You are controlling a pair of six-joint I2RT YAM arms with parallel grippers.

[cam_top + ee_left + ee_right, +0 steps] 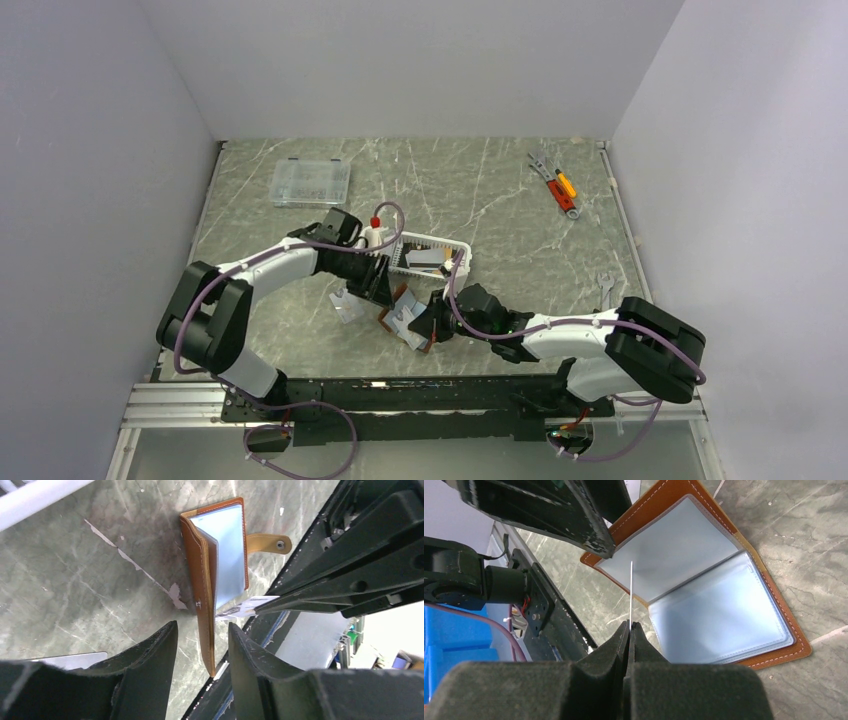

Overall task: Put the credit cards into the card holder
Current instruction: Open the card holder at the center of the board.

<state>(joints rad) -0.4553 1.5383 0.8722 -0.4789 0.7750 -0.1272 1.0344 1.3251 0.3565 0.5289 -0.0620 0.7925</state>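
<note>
Your right gripper [629, 626] pinches a credit card [631, 592] edge-on at the open card holder [719, 620], with your left gripper [200, 629] part-open astride its cover.

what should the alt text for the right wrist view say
The right gripper, shut, pinches a thin card seen edge-on, aimed at an open brown wallet with pale blue pockets lying on a grey marbled table. The other arm's black finger sits at the wallet's upper-left flap.
</note>
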